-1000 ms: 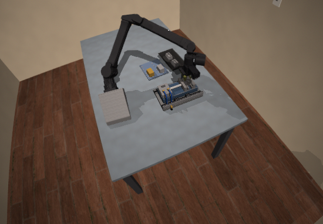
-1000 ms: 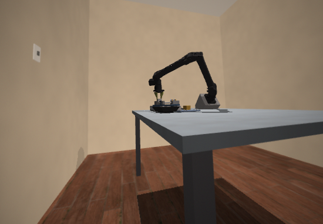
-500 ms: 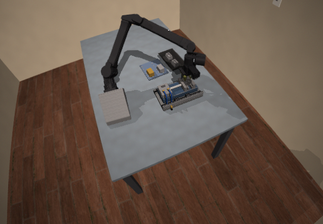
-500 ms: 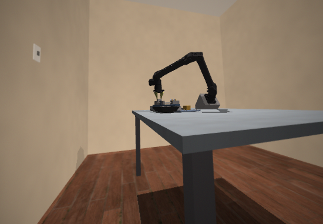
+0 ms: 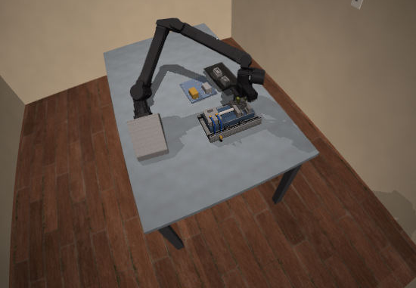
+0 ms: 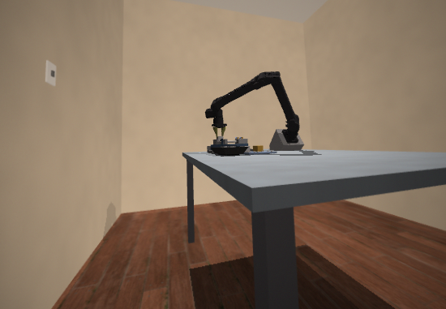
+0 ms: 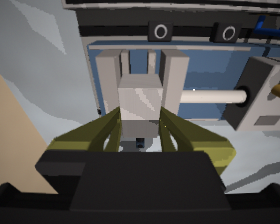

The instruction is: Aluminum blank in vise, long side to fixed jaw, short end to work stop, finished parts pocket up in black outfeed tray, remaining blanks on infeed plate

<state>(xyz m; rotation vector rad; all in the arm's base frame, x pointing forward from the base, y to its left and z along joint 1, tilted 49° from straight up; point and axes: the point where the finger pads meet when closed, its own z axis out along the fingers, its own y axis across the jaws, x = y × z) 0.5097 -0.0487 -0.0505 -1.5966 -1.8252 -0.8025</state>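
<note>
Left of the blue-bodied vise stands the pale gray arm base. Behind the vise, the blue infeed plate carries a yellow brass block and a plain gray block; farther right, the black outfeed tray holds two pocketed gray parts. Blue hoses rise at the vise's left end. At its right, yellow-green fingers clamp a gray block by the jaws (seating unclear), near the surface edge.

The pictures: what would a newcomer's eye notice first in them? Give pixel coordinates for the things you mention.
Probably the black arm (image 5: 206, 40) (image 6: 239, 93), arched high above the table (image 5: 212, 167) (image 6: 324, 167). Next, the gripper (image 7: 140, 111), shut on a gray blank (image 7: 140, 102) at the vise (image 7: 175, 82). The yellow blank (image 5: 194, 92) (image 6: 258, 148) stands out on the blue plate (image 5: 186, 88).
</note>
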